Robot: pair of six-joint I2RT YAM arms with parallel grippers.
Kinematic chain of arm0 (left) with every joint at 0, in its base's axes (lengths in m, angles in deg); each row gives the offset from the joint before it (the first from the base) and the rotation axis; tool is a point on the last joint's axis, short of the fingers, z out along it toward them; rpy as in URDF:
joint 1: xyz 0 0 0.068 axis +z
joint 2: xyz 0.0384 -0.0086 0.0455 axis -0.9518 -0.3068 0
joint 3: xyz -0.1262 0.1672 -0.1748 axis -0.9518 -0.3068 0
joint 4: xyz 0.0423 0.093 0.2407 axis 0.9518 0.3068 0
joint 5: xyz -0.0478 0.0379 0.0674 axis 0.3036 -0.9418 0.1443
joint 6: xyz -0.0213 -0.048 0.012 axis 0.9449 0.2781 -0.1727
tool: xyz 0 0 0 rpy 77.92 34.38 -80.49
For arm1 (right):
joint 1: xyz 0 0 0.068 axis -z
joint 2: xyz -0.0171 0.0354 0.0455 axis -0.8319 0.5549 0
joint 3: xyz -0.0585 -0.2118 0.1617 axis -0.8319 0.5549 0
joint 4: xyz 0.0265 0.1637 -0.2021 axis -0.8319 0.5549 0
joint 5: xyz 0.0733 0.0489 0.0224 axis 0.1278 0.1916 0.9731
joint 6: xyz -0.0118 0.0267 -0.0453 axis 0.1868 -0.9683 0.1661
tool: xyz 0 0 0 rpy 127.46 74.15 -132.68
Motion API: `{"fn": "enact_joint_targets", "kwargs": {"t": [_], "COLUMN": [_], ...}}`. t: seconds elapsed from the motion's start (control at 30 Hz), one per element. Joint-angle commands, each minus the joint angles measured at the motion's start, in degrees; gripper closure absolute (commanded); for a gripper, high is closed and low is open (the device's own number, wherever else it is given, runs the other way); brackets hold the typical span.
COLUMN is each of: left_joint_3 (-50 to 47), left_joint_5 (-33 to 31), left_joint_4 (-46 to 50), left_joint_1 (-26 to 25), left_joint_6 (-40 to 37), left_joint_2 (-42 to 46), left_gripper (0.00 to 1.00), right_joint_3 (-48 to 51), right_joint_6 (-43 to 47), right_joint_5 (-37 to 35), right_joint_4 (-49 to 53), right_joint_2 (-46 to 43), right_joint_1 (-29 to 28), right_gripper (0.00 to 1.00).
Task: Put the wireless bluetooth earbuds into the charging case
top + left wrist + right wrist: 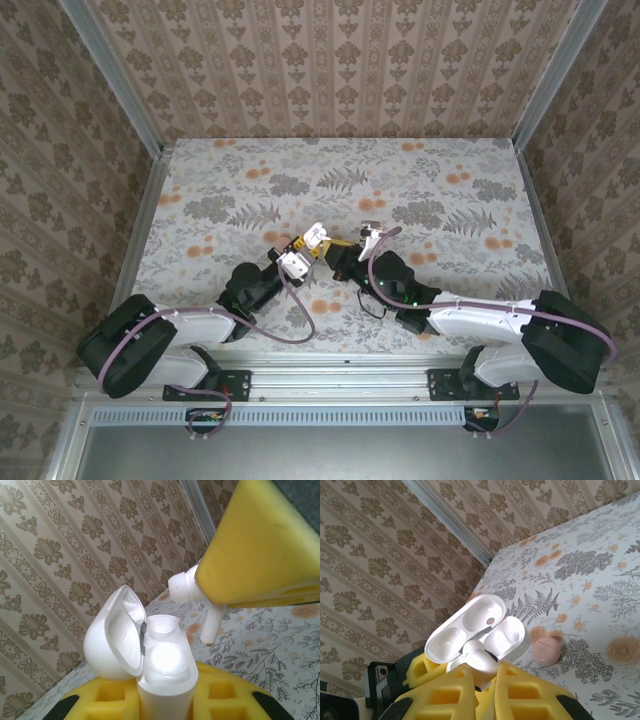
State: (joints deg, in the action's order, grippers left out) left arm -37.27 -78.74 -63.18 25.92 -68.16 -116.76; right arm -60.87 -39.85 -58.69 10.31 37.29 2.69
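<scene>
Earbud (186,588) poised just off the mouth of the open charging case (164,666), not yet seated.

We see the left gripper (165,700) clamped on the lower body of the case. It holds the case upright above the table (600,580), lid swung open to the left in the left wrist view, wells facing up. The right gripper (485,674) pinches the earbud between its yellow pads (530,695), stem pointing down. From the left wrist camera the earbud hangs above and to the right of the case mouth, near but apart. Its stem runs roughly along the case's long axis but sits to the side of the wells. We judge the right arm must carry it sideways over a well, then lower it stem first. Whether the nearer well is already filled we cannot tell.
</scene>
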Motion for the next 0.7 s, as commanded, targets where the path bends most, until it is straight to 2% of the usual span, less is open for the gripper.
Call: {"fn": "enact_joint_targets", "kwargs": {"t": [0.0, 0.67], "left_joint_3": [-0.52, -0.95], "left_joint_5": [-0.77, -1.48], "left_joint_4": [-2.52, -1.34], "left_joint_1": [-0.54, -0.36], "left_joint_6": [-1.16, -1.52], "left_joint_2": [1.08, 2.95], "left_gripper": [1.0, 1.0], "right_joint_3": [-2.21, -3.67], "right_joint_6": [-1.72, -4.91], "right_joint_5": [-0.71, -0.08], "right_joint_4": [-4.25, -8.8], "right_joint_2": [1.36, 7.01], "right_joint_1": [-0.75, -1.84], "right_gripper": [0.88, 0.89]}}
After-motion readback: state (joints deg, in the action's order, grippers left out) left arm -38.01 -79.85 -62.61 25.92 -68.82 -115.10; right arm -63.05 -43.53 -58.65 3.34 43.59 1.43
